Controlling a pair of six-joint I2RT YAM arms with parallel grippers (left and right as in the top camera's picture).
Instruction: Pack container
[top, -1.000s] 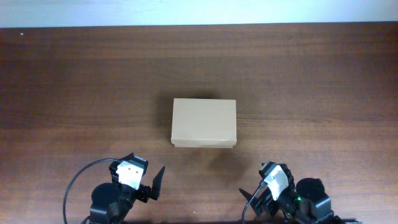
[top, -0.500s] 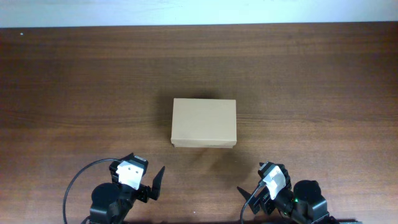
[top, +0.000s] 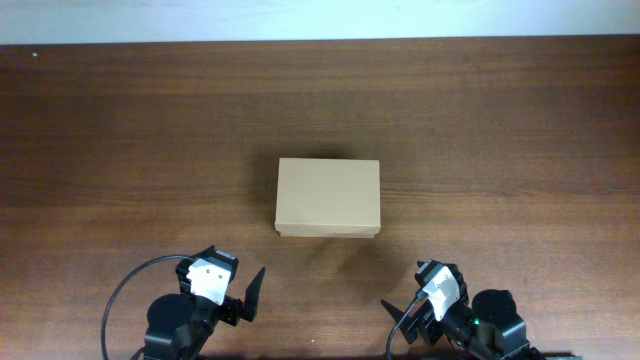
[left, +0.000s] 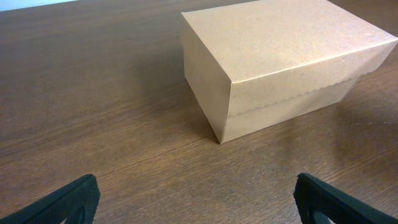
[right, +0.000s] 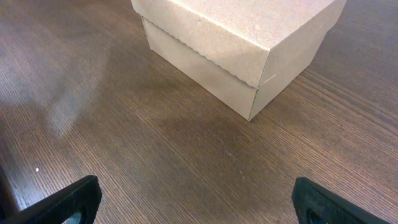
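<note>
The left gripper (top: 238, 290) sits at the near edge of the table (top: 120, 120) with its jaws spread wide and nothing between them; its own camera shows the two fingertips (left: 68, 200) far apart at the bottom corners of the view. The right gripper (top: 412, 305) is in the same state, wide and empty, low at the near edge on the other side. The box (top: 328, 197) stands in the middle of the table, lid closed, ahead of both arms and between their lines of reach: forward and to the right of the left gripper, forward and to the left of the right one. Its long axis runs left to right, across the arms' line of approach, so a long wall faces them. From the left wrist the box (left: 280, 56) shows its near left corner, and from the right wrist the box (right: 242, 31) shows its near right corner. In both, the lid's front lip overlaps the near wall, so the hinge is probably on the far side. Neither arm is clearly nearer; the box is well apart from both. Opening the lid likely means reaching forward and inward to that front lip. Nothing to pack shows in any view.
</note>
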